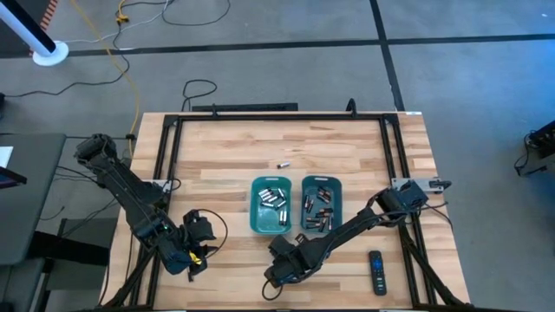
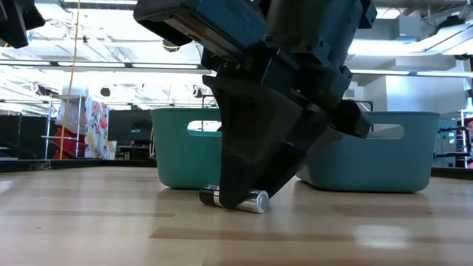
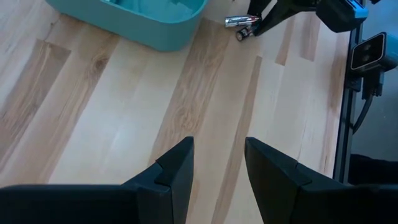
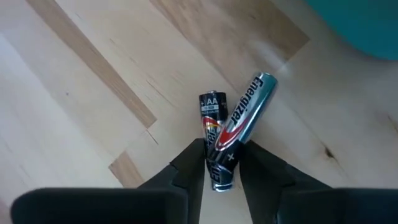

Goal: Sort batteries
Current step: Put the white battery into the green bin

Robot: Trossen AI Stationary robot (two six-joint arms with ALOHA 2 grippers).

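Two batteries lie touching on the wood near the table's front, in front of the teal bins: both silvery with a black end [image 4: 211,107]. My right gripper [image 4: 221,167] comes down on them, closed on their near ends. In the low view they lie flat on the table [image 2: 235,199] under that gripper [image 2: 244,193]. My left gripper [image 3: 217,168] hangs open over bare wood at the front left [image 1: 195,251]. The left bin [image 1: 270,205] holds silvery batteries, the right bin [image 1: 322,205] dark ones. One more battery [image 1: 283,164] lies alone beyond the bins. My right gripper pinches the converging ends of the two silvery batteries between its two fingers. The fingers come steeply from above, slanting toward the bins, roughly along the batteries. Both batteries rest on the table, their other ends spread apart.
A black remote control [image 1: 376,271] lies near the front right corner. A black frame [image 1: 165,147] runs round the table top. The two bins stand side by side just beyond the right gripper. Bare wood stretches across the far half of the table.
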